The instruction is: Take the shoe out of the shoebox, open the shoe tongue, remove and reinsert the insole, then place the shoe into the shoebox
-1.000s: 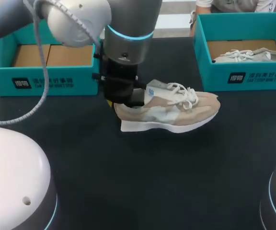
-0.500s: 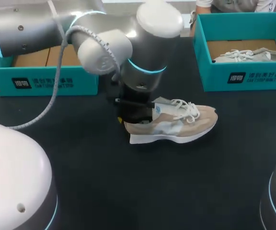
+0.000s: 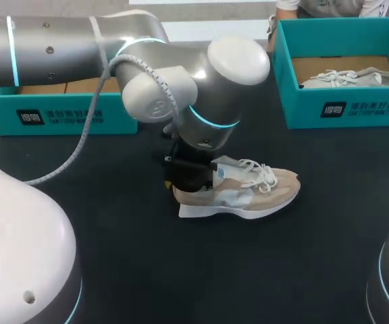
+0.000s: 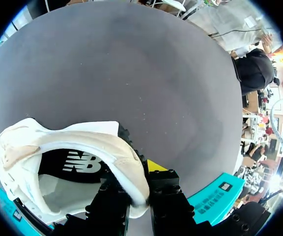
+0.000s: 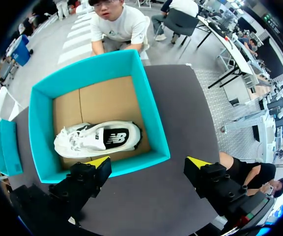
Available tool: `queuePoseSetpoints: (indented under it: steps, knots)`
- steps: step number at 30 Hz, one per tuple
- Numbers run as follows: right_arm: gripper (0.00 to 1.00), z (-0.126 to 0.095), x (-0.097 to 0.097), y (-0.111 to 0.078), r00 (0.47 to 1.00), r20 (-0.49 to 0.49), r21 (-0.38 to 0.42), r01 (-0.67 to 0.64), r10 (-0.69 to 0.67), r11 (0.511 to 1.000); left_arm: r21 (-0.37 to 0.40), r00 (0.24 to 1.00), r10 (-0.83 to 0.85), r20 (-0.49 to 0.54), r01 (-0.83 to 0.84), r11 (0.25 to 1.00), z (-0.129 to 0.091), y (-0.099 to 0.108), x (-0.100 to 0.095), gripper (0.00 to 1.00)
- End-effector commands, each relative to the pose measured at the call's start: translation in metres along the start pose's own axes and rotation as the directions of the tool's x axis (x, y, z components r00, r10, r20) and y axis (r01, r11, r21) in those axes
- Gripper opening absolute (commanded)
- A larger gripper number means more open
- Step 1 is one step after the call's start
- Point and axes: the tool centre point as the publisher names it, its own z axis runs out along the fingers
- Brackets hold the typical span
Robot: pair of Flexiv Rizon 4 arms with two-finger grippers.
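Observation:
A beige and white shoe [image 3: 252, 190] lies on its sole side at mid-table, toe pointing right; I cannot tell whether the sole touches the black surface. My left gripper [image 3: 189, 177] is shut on its heel collar. In the left wrist view the gripper [image 4: 140, 181] pinches the padded heel rim of the shoe [image 4: 68, 147], one finger inside and one outside, and the dark insole shows inside. My right gripper [image 5: 149, 164] hangs open over the front wall of the right shoebox [image 5: 157, 129], holding nothing.
The teal left shoebox [image 3: 59, 113], with bare cardboard inside, stands at the back left. The teal right shoebox [image 3: 346, 108] at the back right holds a second, white shoe [image 3: 348, 78], which the right wrist view shows as a shoe [image 5: 97, 139] standing on its sole.
My left arm has lowered the shoe toward the table. The right gripper has stayed where it was.

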Motion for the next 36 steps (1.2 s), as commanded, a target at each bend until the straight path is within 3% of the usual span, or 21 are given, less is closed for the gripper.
queuePoseSetpoints:
  steps: [1, 11, 18, 21, 22, 23, 28, 36]
  knots:
    - [1.00, 0.000, 0.000, 0.000, 1.000, 0.000, -0.001, 0.000, 0.000, 1.000, -0.015, 1.000, 0.009, -0.012, -0.009, 1.000, -0.003, -0.007, 0.008, 0.00]
    - [1.00, 0.000, 0.000, 0.000, 1.000, 0.000, -0.001, 0.000, 0.000, 1.000, 0.007, 0.999, 0.024, -0.047, -0.024, 1.000, 0.014, -0.012, 0.007, 0.00]
    - [1.00, 0.000, 0.000, 0.000, 1.000, 0.000, -0.001, 0.000, 0.000, 1.000, -0.006, 1.000, 0.027, -0.015, -0.027, 1.000, 0.022, -0.012, 0.009, 0.00]
    - [1.00, 0.000, 0.000, 0.000, 1.000, 0.000, -0.001, 0.000, 0.000, 1.000, -0.007, 0.999, 0.034, -0.004, -0.034, 0.999, 0.020, -0.013, 0.012, 0.56]
    - [1.00, 0.000, 0.000, 0.000, 1.000, 0.000, -0.001, 0.000, 0.000, 1.000, -0.007, 0.999, 0.039, 0.003, -0.039, 0.999, 0.017, -0.014, 0.013, 0.95]
    - [1.00, 0.000, 0.000, 0.000, 1.000, 0.000, -0.001, 0.000, 0.000, 1.000, -0.007, 0.999, 0.040, 0.004, -0.040, 0.999, 0.015, -0.013, 0.014, 1.00]
    - [1.00, 0.000, 0.000, 0.000, 1.000, 0.000, -0.001, 0.000, 0.000, 1.000, -0.008, 0.997, 0.037, 0.069, -0.036, 0.999, -0.006, -0.013, 0.023, 1.00]
    - [1.00, 0.000, 0.000, 0.000, 1.000, 0.000, -0.001, 0.000, 0.000, 1.000, 0.067, 0.950, -0.117, 0.289, 0.102, 0.993, -0.050, 0.000, 0.044, 1.00]
